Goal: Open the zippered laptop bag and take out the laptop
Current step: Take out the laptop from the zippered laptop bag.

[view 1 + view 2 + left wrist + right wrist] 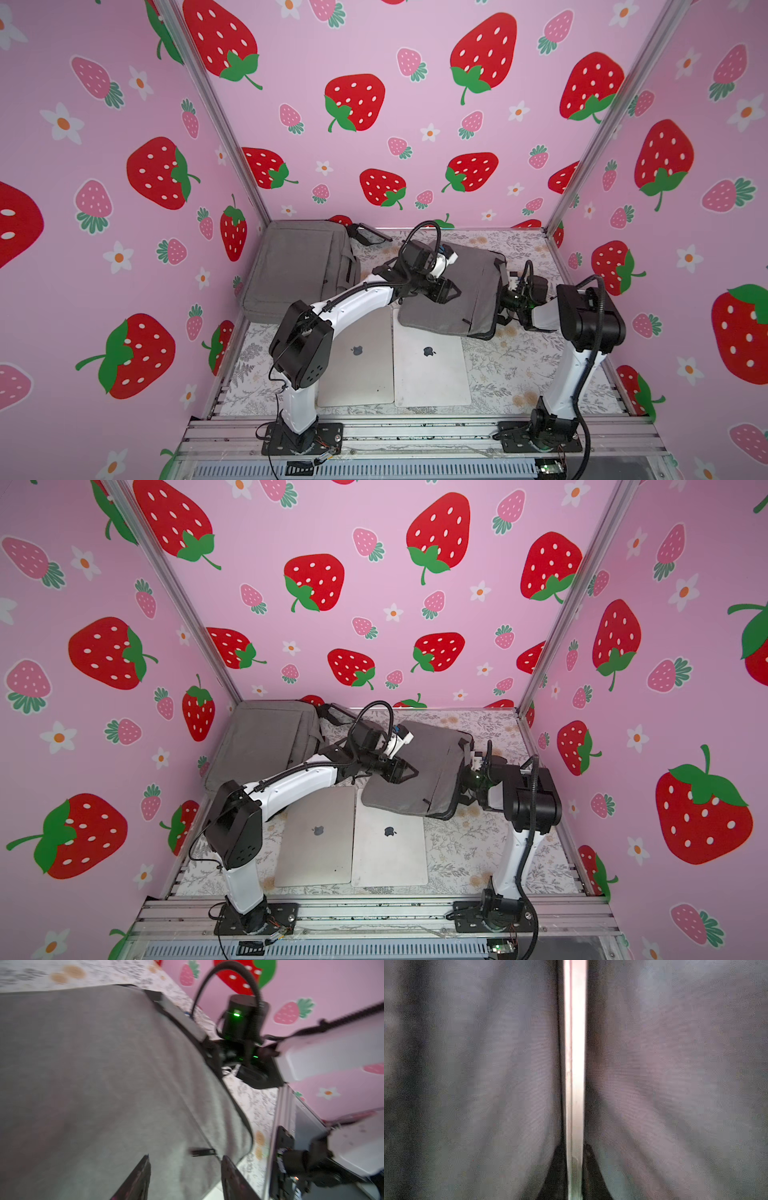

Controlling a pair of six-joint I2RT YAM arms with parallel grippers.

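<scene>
Right claw (574, 1147) tight on laptop (575, 1047) inside grey bag (471, 1068)

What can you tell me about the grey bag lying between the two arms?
The grey bag is soft woven fabric with black edging and a small black zipper pull on its face. It lies flat but rumpled on the floral table, its near edge overlapping a silver laptop. The open left end effector hangs over it; the right end effector, inside its side opening, pinches a pale laptop edge.
</scene>
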